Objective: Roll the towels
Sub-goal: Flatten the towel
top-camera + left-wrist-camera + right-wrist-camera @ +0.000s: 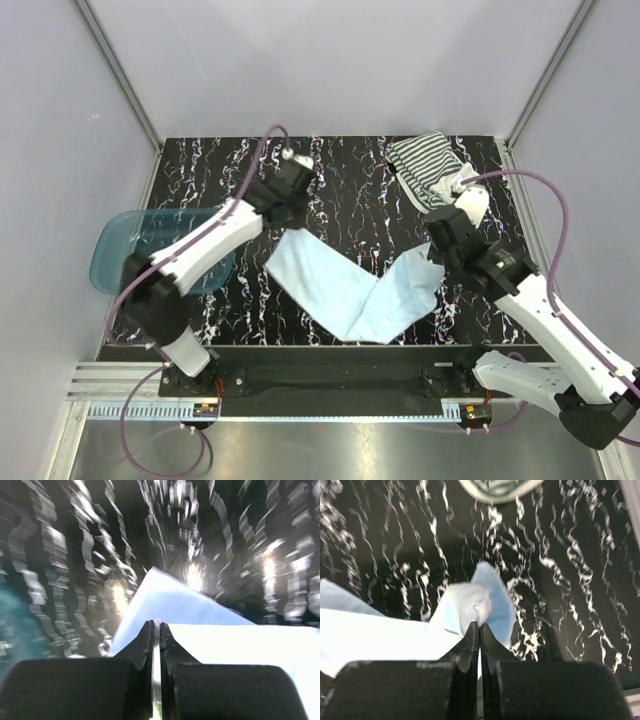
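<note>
The light blue towel (355,290) hangs bent in a V over the black marbled table (340,170). My left gripper (290,225) is shut on the towel's left corner; the left wrist view shows cloth (200,610) pinched between the closed fingertips (157,625). At the towel's right end my right gripper (432,252) is shut on a bunched corner (475,602), which puffs up just above its tips (479,625). The striped towel (425,165) lies crumpled at the back right, with its edge (500,487) at the top of the right wrist view.
A translucent blue plastic tub (125,245) sits at the table's left edge, partly under the left arm. Grey walls with metal corner posts enclose the table on three sides. A metal rail (330,405) runs along the near edge by the arm bases.
</note>
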Robot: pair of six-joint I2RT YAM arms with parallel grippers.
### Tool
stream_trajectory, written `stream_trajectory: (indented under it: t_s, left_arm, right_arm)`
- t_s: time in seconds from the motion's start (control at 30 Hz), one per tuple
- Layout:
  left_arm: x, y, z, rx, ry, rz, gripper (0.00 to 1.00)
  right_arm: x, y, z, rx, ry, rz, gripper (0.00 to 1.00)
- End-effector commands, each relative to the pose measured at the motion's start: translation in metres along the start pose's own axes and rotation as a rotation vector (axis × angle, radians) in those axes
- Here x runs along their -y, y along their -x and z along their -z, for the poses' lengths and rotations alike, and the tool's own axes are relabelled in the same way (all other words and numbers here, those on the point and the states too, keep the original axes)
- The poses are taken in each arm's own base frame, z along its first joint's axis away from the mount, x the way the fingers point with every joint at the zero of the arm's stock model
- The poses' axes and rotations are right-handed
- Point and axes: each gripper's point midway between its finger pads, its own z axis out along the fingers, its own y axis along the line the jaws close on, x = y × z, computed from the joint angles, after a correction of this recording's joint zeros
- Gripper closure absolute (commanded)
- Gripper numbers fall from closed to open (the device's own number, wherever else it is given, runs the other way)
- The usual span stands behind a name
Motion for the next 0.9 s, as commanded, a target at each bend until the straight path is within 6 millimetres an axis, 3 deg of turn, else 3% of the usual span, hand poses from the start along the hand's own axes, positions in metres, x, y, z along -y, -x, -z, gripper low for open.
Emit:
stream_trajectory:
  t_s: [0.0,0.03,0.17,0.2,0.27,0.3,0.37,0.4,0.47,0.5,0.6,0.73,0.87]
  left_arm:
    - [-0.027,0.044,0.083,0.191,0.042,0.016,1.00]
    - [-0.034,0.050,0.107,0.242,0.036,0.029,1.00]
    - [-0.056,0.060,0.174,0.372,0.028,0.065,1.00]
    - [-0.063,0.060,0.200,0.423,0.011,0.084,1.00]
    - [-0.070,0.058,0.225,0.469,-0.008,0.099,1.00]
    - [-0.077,0.057,0.249,0.524,-0.030,0.119,1.00]
    - [-0.083,0.052,0.269,0.557,-0.047,0.125,1.00]
    - [-0.089,0.050,0.288,0.600,-0.062,0.141,1.00]
    - [-0.099,0.043,0.300,0.620,-0.046,0.143,1.00]
    - [-0.107,0.040,0.310,0.646,-0.035,0.156,1.00]
    - [-0.124,0.031,0.327,0.674,0.004,0.182,1.00]
    - [-0.124,0.026,0.356,0.731,-0.072,0.206,1.00]
    - [-0.117,0.017,0.370,0.749,-0.158,0.185,1.00]
  right_arm:
    - [0.019,0.052,0.029,0.161,-0.042,-0.053,1.00]
    - [0.026,0.066,0.039,0.207,-0.057,-0.077,1.00]
    - [0.053,0.090,0.068,0.307,-0.089,-0.149,1.00]
    - [0.061,0.095,0.080,0.343,-0.076,-0.183,1.00]
    - [0.075,0.103,0.095,0.398,-0.069,-0.220,1.00]
    - [0.084,0.107,0.108,0.436,-0.043,-0.250,1.00]
    - [0.092,0.116,0.126,0.495,0.009,-0.259,1.00]
    - [0.105,0.119,0.142,0.546,0.041,-0.276,1.00]
    - [0.114,0.131,0.165,0.639,0.120,-0.349,1.00]
    - [0.132,0.131,0.186,0.708,0.163,-0.415,1.00]
    - [0.162,0.134,0.217,0.819,0.206,-0.508,1.00]
    - [0.172,0.133,0.229,0.810,0.217,-0.508,1.00]
    - [0.177,0.127,0.238,0.798,0.253,-0.517,1.00]
